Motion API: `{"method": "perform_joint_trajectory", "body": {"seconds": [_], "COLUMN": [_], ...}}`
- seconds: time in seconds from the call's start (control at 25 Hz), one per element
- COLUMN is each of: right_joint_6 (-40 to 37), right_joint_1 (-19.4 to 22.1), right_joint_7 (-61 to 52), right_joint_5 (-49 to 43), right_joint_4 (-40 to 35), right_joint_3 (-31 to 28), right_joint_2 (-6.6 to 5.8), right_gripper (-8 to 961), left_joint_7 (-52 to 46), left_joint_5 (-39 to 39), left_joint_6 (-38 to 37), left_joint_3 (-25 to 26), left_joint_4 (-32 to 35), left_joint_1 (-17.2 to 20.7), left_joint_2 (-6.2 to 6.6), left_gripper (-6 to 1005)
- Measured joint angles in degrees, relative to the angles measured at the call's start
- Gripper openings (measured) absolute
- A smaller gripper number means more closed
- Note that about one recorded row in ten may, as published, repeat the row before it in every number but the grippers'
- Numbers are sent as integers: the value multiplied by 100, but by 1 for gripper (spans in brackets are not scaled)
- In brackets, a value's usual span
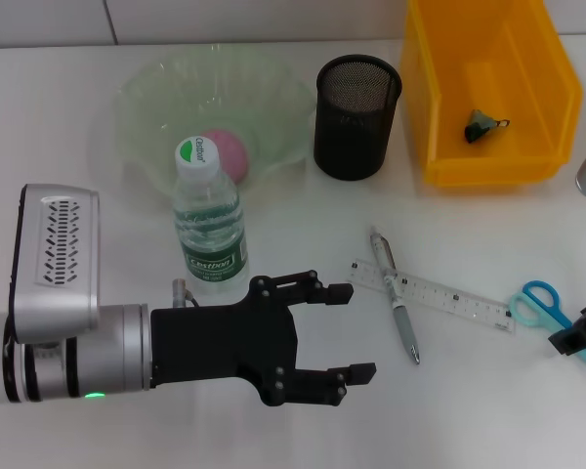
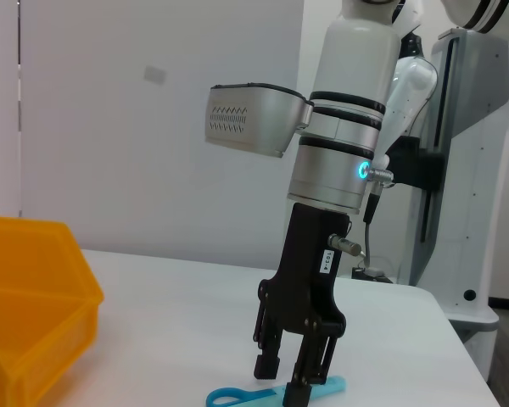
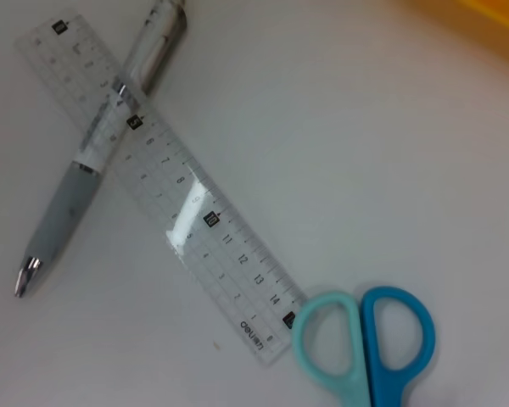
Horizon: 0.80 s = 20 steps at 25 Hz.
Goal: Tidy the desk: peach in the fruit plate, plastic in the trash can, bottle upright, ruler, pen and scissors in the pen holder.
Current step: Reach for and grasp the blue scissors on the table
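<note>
Scissors (image 1: 547, 305) lie at the right side of the desk (image 1: 98, 410), handles toward the ruler (image 1: 433, 296); the right gripper (image 2: 293, 381) stands over their blades, fingers pointing straight down with the tips at the blue plastic, jaws wide apart and straddling it, not yet closed as far as the left wrist view shows; this looks like the approach for a pinch on the blade end, which would leave the handles free to drop into the pen holder (image 1: 357, 115). The left gripper (image 1: 337, 332) hangs over the near desk, jaws spread wide and empty, just beside the bottle (image 1: 207, 220); the bottle stands upright with its white cap on top, so that part reads as done. The ruler lies flat with the pen (image 1: 396, 308) crossed under one end and the scissor handles touching the other; both wait their turn.

The fruit plate (image 1: 146, 107), a pale green scalloped dish, holds the pink peach (image 1: 230, 151), partly hidden behind the bottle cap; the black mesh pen holder stands upright between plate and bin, and nothing shows above its rim; the yellow trash can (image 1: 488, 166) holds a small dark scrap of plastic (image 1: 481, 125) on its floor. Three desk tools remain, by my reckoning.
</note>
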<state>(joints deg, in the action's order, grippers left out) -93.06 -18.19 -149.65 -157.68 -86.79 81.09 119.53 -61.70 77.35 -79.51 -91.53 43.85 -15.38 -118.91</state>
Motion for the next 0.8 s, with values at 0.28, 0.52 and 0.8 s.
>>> {"method": "perform_joint_trajectory", "body": {"seconds": [0.28, 0.52, 0.8], "right_joint_6": [0, 6, 43], "right_joint_1": [-1, -1, -11], "right_joint_7": [-3, -4, -3], "right_joint_5": [1, 12, 28], "right_joint_4": [8, 27, 124], "right_joint_3": [4, 4, 11], "right_joint_2": [0, 0, 0], "right_gripper": [553, 472, 438], "left_joint_7": [0, 0, 0], "left_joint_5": [-1, -1, -1], "left_joint_6": [-4, -4, -4], "left_joint_3": [-14, -15, -15], "left_joint_4": [0, 0, 0], "left_joint_1": [-30, -34, -44], "left_joint_2": [0, 0, 0], "left_gripper": [813, 813, 813]}}
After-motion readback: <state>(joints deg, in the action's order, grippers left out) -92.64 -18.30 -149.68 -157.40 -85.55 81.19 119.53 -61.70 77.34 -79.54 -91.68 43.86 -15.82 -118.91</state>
